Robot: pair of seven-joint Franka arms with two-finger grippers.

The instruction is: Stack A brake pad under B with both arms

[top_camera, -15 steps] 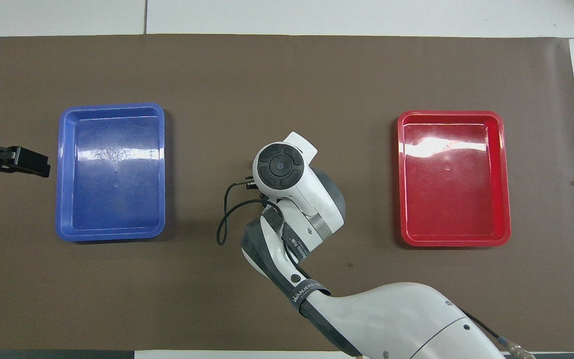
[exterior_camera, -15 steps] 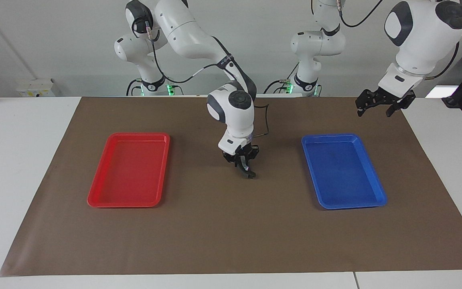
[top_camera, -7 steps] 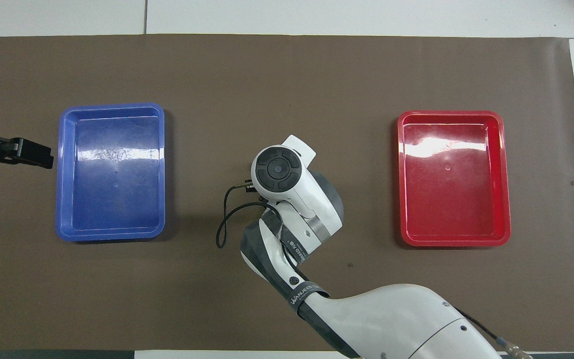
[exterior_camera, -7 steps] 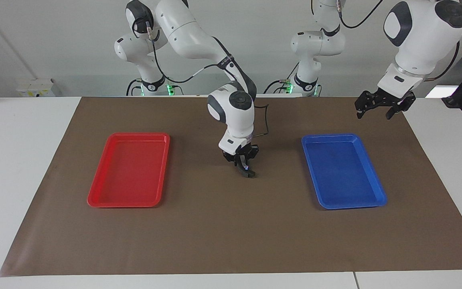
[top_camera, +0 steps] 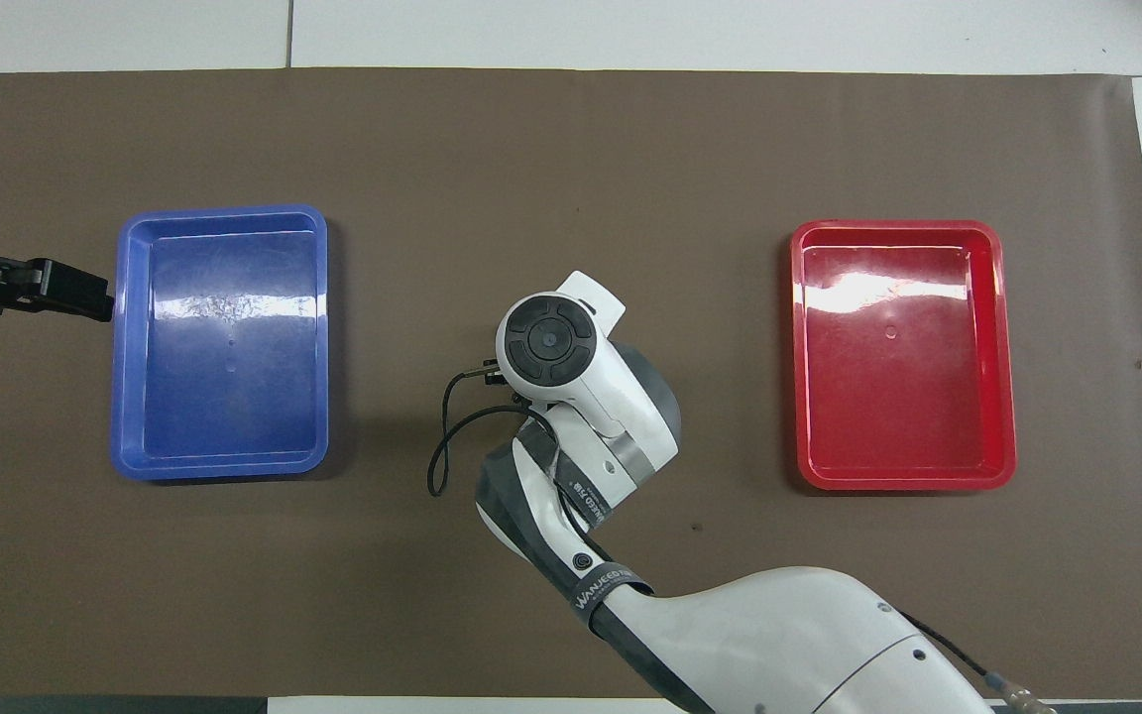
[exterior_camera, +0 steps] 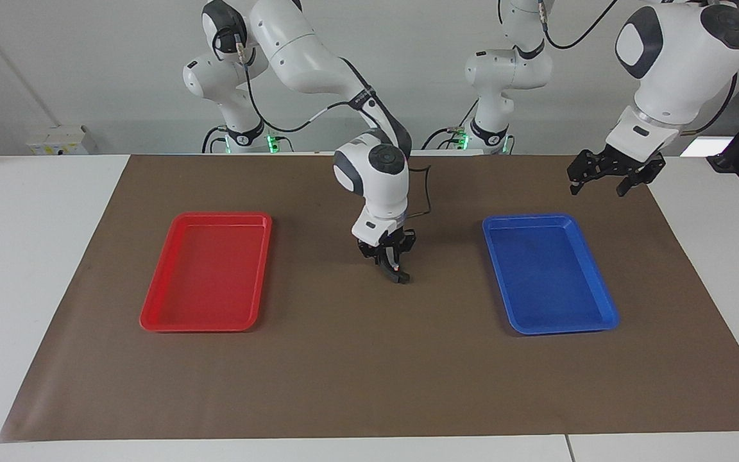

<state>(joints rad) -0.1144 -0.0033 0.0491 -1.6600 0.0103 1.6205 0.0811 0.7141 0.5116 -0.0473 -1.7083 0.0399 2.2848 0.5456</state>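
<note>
My right gripper (exterior_camera: 387, 255) hangs low over the middle of the brown mat (exterior_camera: 369, 372), between the two trays. It is opening around a narrow dark piece (exterior_camera: 397, 273) with a small pale glint. The piece slants down from the fingers, and its lower end is at or just above the mat. I cannot tell whether it is the A brake pad or B. No other pad shows in either view. In the overhead view the right arm's wrist (top_camera: 551, 342) hides the gripper and the piece. My left gripper (exterior_camera: 600, 181) is open, empty and raised beside the blue tray; it also shows in the overhead view (top_camera: 75, 293).
An empty red tray (exterior_camera: 151, 317) (top_camera: 1002, 347) lies toward the right arm's end of the mat. An empty blue tray (exterior_camera: 607, 314) (top_camera: 123, 347) lies toward the left arm's end. A black cable (top_camera: 442, 446) loops off the right wrist.
The right gripper with the dark piece has shifted very slightly toward the left arm's end. The left gripper has drifted a little closer to the blue tray's edge.
</note>
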